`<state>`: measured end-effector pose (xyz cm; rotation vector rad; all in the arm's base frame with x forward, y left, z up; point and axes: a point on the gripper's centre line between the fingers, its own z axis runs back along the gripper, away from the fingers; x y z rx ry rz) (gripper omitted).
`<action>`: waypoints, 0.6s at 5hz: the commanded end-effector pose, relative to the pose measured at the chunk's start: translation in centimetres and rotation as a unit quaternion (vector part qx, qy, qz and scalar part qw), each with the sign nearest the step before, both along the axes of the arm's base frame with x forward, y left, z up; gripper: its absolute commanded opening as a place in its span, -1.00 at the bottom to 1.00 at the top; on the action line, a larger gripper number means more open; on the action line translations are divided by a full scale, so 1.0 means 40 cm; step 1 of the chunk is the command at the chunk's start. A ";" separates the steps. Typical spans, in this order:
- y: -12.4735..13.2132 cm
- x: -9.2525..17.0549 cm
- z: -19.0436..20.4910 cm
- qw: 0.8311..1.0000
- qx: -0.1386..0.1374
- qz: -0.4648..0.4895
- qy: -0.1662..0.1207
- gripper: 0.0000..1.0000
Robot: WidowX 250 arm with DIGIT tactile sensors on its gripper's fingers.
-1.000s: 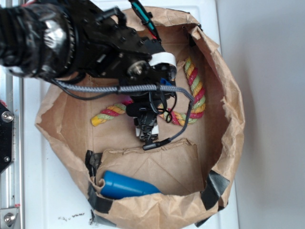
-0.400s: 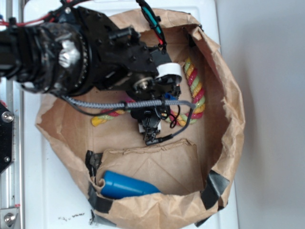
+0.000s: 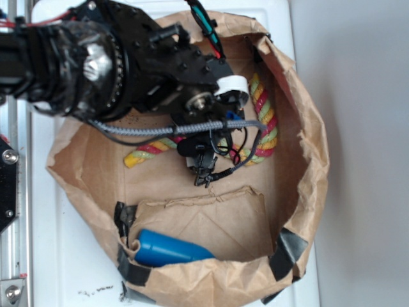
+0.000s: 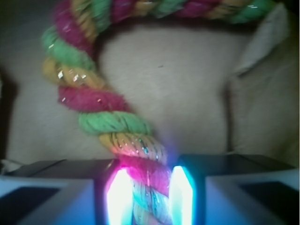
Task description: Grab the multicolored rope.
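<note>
- I see the gripper (image 4: 150,197) jaws clamped on the multicolored rope (image 4: 101,101); strands fill the gap
- I'd lift slowly, straight up; it's limp

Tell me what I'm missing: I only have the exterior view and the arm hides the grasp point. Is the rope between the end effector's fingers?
Observer: Yes. In the wrist view the multicolored rope runs down between the two glowing fingers of the end effector.
Operator: Are the fingers closed on it?
Observer: They sit right against its sides; whether they are squeezing it, I cannot tell.
Operator: Which part of the rope is that?
Observer: A stretch below a bend; beyond the fingers it climbs left, then arcs right across the top of the wrist view.
Operator: Anything else between the fingers?
Observer: No, only rope, with the brown paper bag behind it.
</note>
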<state>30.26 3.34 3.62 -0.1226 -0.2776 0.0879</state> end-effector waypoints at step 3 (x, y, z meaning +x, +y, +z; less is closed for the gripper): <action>0.058 -0.018 0.331 0.995 -0.085 0.028 -0.035 -1.00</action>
